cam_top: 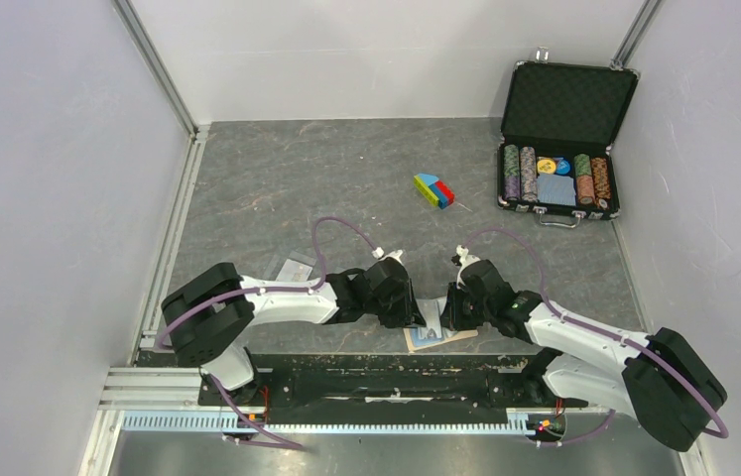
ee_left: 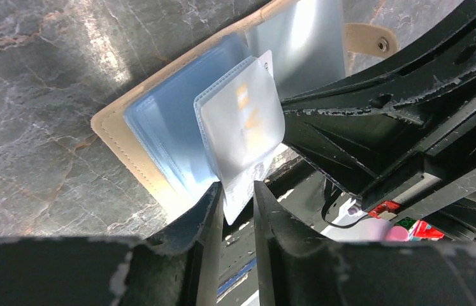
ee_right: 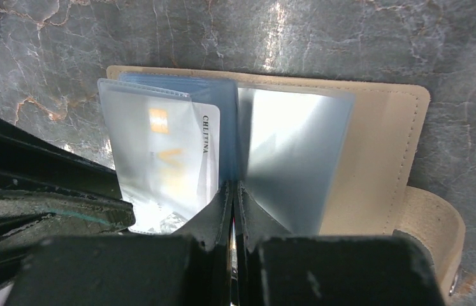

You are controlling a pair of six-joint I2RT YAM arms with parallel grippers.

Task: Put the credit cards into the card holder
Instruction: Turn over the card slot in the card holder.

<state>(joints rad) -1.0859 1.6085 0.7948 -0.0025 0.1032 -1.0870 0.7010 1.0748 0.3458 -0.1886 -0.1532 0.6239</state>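
The tan card holder (cam_top: 442, 338) lies open at the table's near edge between both arms, its blue-white pocket panels fanned up (ee_left: 111, 137) (ee_right: 382, 146). One pale credit card (ee_left: 248, 121) with a gold chip mark sits partly inside a translucent pocket (ee_right: 184, 159). Its lower corner pokes out into the narrow gap of my left gripper (ee_left: 238, 191) (cam_top: 408, 307), which stands slightly open. My right gripper (ee_right: 232, 188) (cam_top: 452, 309) is shut, with its tips at the fold between the panels. A second credit card (cam_top: 296, 269) lies flat on the table beside the left arm.
An open black poker-chip case (cam_top: 556, 139) stands at the back right. A small block of blue, yellow, green and red pieces (cam_top: 433, 190) lies mid-table. The holder's snap strap (ee_right: 439, 229) sticks out on its right side. The black rail of the arm bases (cam_top: 386, 382) runs just in front of the holder.
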